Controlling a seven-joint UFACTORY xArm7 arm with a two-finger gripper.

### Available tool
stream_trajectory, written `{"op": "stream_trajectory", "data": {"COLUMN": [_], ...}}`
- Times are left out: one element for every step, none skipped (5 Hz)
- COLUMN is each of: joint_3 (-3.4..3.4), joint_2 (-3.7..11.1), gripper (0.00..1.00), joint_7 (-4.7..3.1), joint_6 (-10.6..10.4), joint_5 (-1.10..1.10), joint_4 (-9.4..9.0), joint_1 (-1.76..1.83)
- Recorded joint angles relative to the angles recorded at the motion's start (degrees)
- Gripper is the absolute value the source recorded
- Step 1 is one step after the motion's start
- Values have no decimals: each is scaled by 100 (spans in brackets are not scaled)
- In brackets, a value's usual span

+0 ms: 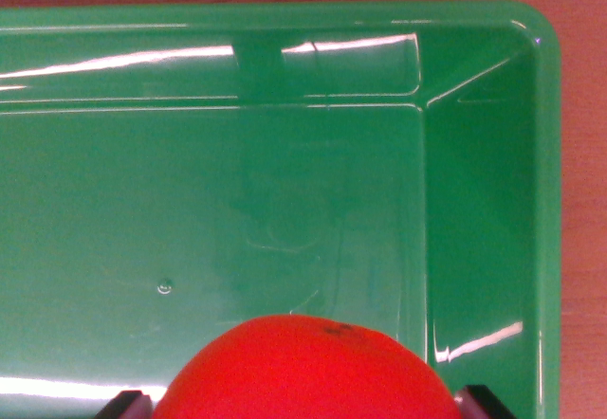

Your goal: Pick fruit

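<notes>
the red fruit (308, 370) sits squarely between my tool's (308, 405) two dark finger tips, near the green tray's (488, 182) right wall; whether i grip it i cannot tell.

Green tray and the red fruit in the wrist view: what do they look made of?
Green tray: looks like glossy moulded plastic, judging by sharp white glare streaks, rounded corners and fine scuffs on its floor. Red fruit: smooth, softly matte orange-red skin with a small dark speck on top; real or plastic imitation cannot be told from here.
</notes>
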Motion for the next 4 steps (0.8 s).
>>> {"op": "stream_trajectory", "data": {"joint_3": [0, -1, -1, -2], "joint_2": [0, -39, -39, -57], "gripper": [100, 100, 100, 100], "joint_7": [0, 2, 2, 2], "joint_6": [0, 77, 77, 113], "joint_5": [0, -5, -5, -7], "joint_4": [0, 39, 39, 57], "joint_1": [0, 2, 2, 3]}}
